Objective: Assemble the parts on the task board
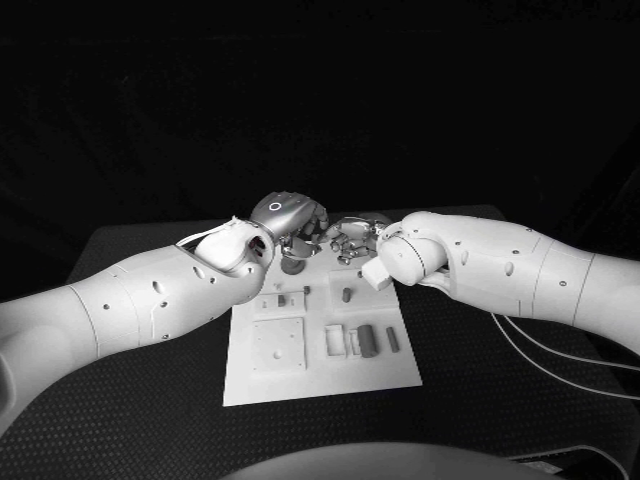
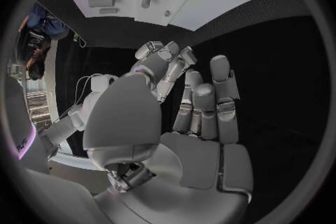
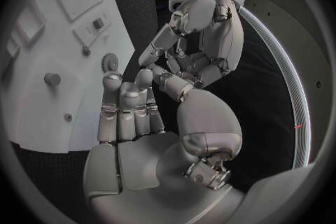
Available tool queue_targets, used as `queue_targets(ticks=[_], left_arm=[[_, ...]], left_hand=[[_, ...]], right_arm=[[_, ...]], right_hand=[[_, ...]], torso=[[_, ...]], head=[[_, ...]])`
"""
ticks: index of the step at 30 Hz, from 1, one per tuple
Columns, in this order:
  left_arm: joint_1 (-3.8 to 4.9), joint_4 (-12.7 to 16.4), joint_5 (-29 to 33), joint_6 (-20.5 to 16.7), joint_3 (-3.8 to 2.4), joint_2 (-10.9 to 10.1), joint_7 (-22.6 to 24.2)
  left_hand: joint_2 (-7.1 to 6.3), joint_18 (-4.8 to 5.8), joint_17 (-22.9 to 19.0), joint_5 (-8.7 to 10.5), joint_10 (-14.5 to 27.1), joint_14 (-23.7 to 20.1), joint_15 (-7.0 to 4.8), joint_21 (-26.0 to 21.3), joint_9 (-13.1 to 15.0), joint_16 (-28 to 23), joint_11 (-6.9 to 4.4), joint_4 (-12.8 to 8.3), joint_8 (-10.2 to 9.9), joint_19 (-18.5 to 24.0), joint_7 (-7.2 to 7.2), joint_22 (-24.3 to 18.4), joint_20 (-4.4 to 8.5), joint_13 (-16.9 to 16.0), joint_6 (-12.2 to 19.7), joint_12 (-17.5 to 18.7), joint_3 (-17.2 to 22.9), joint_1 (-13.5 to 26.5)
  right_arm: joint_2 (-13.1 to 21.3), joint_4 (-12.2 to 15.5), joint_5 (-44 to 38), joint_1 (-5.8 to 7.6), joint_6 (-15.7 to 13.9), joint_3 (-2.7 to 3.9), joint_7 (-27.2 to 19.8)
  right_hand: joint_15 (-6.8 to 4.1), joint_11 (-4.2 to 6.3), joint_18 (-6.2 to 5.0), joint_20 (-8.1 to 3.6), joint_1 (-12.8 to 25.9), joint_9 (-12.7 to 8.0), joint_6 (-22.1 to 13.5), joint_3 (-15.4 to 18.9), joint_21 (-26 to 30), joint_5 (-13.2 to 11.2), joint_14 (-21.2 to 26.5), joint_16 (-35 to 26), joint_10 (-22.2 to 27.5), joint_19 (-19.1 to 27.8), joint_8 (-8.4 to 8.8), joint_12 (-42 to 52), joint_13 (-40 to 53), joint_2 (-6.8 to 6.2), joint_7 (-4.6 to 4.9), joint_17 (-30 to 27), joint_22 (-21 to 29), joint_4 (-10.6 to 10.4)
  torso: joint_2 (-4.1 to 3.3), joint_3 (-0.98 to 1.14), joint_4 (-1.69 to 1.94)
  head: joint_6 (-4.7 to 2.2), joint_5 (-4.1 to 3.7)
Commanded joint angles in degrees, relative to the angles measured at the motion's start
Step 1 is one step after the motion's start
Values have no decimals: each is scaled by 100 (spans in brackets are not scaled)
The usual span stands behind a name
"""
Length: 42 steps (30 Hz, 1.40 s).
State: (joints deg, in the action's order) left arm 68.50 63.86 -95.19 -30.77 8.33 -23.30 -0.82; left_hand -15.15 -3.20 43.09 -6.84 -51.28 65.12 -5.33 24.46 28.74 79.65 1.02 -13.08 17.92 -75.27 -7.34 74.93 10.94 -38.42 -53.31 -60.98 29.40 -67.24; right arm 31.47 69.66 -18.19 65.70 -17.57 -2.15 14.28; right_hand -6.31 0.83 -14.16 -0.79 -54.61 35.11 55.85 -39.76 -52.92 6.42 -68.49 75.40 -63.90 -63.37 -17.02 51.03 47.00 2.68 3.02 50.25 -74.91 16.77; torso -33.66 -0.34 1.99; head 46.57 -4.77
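Black cloth covered the table, white board [image 1: 320, 345] mid-table. We held both hands, left [image 1: 289, 215] and right [image 1: 352, 238], fingers loosely apart and empty, touching above its far end; parts [image 1: 366, 340] lay nearer us.

No readable text, labels, brands, numbers or signs on anything in view except lettering on the robot's body

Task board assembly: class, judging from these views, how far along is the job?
Early to middle stage. A round gear-like part already sits on the task board. Both robot hands, left and right, meet at the board's far end; whether they hold a part cannot be told. Several loose parts lie near the board's near end, still to place.
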Motion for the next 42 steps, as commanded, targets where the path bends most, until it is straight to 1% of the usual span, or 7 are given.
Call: queue_targets(ticks=[1, 9, 17, 22, 26, 35, 42], left_arm=[[1, 8, -100, 165, -3, 27, -73], [0, 31, -12, 205, -3, 24, 4], [-2, 38, 23, 220, -3, 29, 26], [-2, 4, 23, 253, -3, 31, 9], [-2, -37, 23, 270, -3, 39, -33], [-2, -107, 11, 357, -2, 47, -137], [-2, -102, 25, 390, -2, 60, -125]], left_hand=[[26, -122, 2, -21, -4, 70, -7, 42, -1, 18, -8, 12, -11, -51, 3, 139, 6, 55, -17, 72, 28, -41], [98, -130, -40, -23, -485, 260, -94, 159, 89, -29, -98, 27, 110, -145, 100, 130, 69, 468, -254, 723, 66, -41], [144, -122, -38, -31, -787, 349, -115, 203, 144, -47, -118, 13, 119, -201, 116, 126, 102, 596, -278, 1138, 110, -66], [164, -124, -32, -31, -860, 373, -119, 218, 158, -45, -121, 6, 119, -220, 119, 126, 108, 615, -282, 1248, 128, -82], [179, -126, -25, -31, -958, 398, -119, 234, 174, -49, -120, 5, 111, -235, 118, 126, 112, 651, -276, 1434, 152, -90], [243, -136, -12, -26, -1071, 446, -122, 262, 187, -40, -122, 49, 97, -279, 119, 126, 117, 647, -264, 1572, 187, -87], [271, -147, -4, -8, -1166, 485, -127, 281, 202, -44, -127, 128, 89, -305, 122, 125, 121, 628, -261, 1688, 193, -36]], right_arm=[[3, 33, -30, -5, 70, 2, -46], [7, 40, -61, -6, 65, 2, -50], [3, 36, -64, -7, 75, 2, -55], [8, 43, -64, -8, 117, 2, -56], [21, 59, -58, -8, 124, 2, -53], [38, 131, -64, -12, 142, 2, -56], [39, 161, -67, -15, 130, 2, -67]], right_hand=[[-41, 7, -84, -20, -35, 226, 259, -33, -29, 11, 2, 21, -33, -1, -19, 18, -6, -15, 236, 4, -100, -4], [-42, 8, -84, -21, -34, 228, 260, -34, -30, 11, 1, 21, -34, -1, -18, 17, -6, -15, 235, 3, -99, -4], [-43, 8, -84, -22, -32, 230, 260, -34, -30, 11, 0, 20, -36, -1, -17, 16, -7, -16, 234, 3, -99, -4], [-44, 9, -84, -23, -32, 231, 260, -34, -31, 11, 0, 20, -36, -1, -17, 15, -7, -16, 234, 3, -98, -4], [-44, 9, -84, -23, -31, 231, 260, -35, -31, 11, 0, 19, -37, -1, -16, 15, -7, -16, 234, 3, -98, -4], [-45, 9, -84, -24, -30, 233, 260, -35, -31, 11, -1, 19, -37, -1, -15, 13, -8, -18, 234, 3, -98, -3], [-45, 9, -84, -24, -30, 234, 260, -35, -32, 11, -1, 18, -38, -1, -15, 13, -8, -18, 234, 2, -98, -3]], torso=[[0, -3, -1], [1, -1, -1], [1, 0, -3], [-1, 0, 0], [-2, -2, -1], [-1, -1, -1], [0, -4, 1]], head=[[7, 1], [13, 1], [24, -1], [32, -9], [31, -5], [36, 8], [38, 7]])
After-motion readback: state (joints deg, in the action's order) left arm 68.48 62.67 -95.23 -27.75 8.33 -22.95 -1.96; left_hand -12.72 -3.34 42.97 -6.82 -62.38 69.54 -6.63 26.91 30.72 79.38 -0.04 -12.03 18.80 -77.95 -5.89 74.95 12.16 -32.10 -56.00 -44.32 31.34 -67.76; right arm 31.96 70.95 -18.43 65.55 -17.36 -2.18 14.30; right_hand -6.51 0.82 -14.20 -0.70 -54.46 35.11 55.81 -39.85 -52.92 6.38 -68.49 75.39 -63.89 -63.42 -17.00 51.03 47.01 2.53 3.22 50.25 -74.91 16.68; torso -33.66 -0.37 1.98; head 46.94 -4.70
